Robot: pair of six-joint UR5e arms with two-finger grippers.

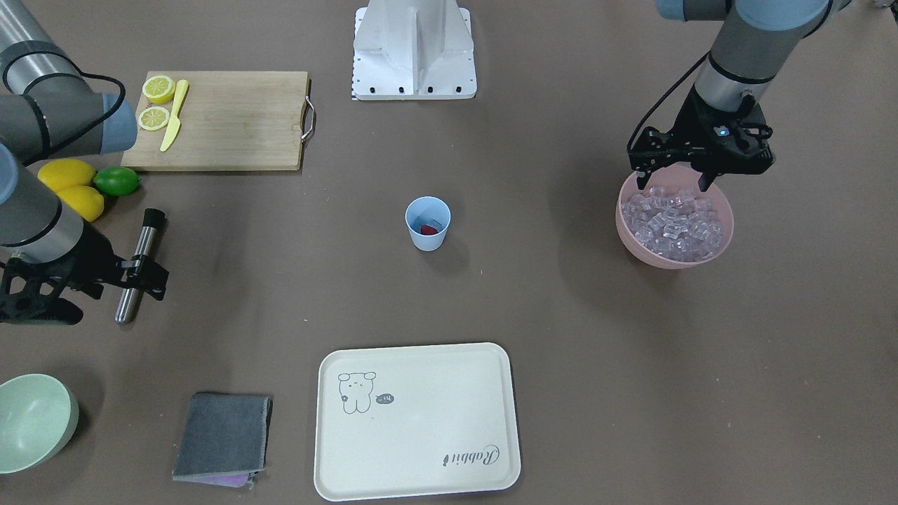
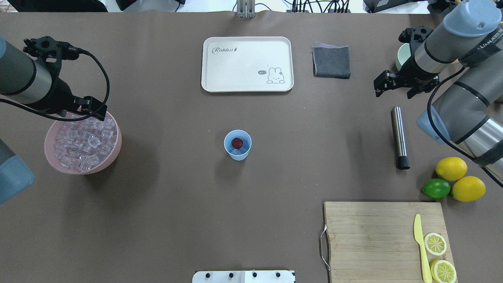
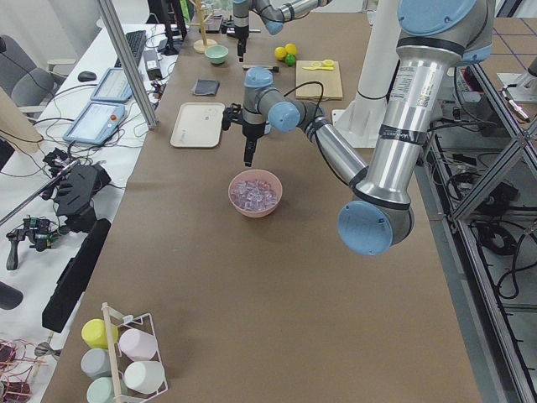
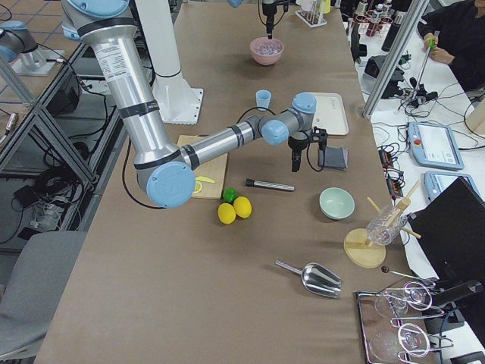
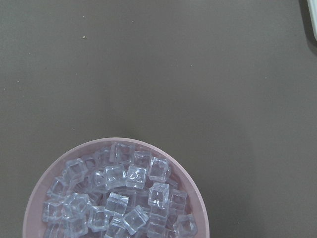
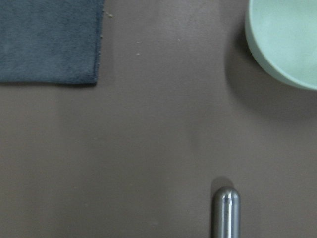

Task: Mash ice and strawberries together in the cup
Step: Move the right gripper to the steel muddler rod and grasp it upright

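Mid-worktop, your cup holds the strawberry. Left gripper hangs spread over the ice; right gripper is spread too.

I read the word "Rabbit" on the cream tray, near one corner. Beside the drawn rabbit on it, a small bubble says "hi". The white letters on the right arm's band I cannot read fully.
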